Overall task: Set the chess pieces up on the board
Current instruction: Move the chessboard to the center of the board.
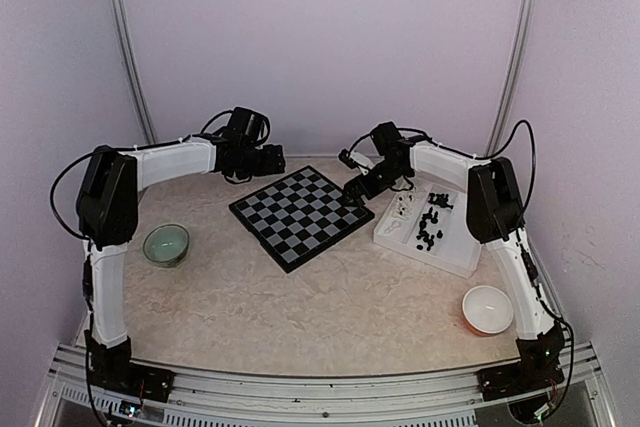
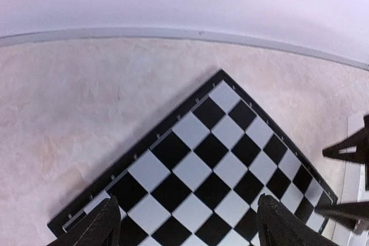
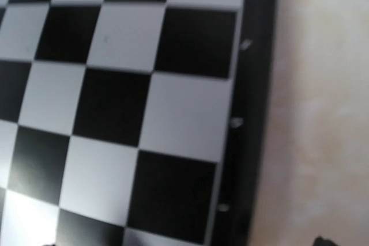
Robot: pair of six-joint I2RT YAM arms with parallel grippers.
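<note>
Our left pincer is wide apart and holds nothing, over the board at its 11 o'clock edge. Our right pincer is apart too, at 2 o'clock. The black chess pieces sit in the white tray, at 3 o'clock from the board.

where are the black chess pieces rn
In the top view, the tiny black plastic chess pieces sit clustered on the right side, inside the white rectangular compartment tray, just right of the black and grey checked chessboard.

Pale lilac walls, 2 metal poles, beige marbled tabletop.
</note>
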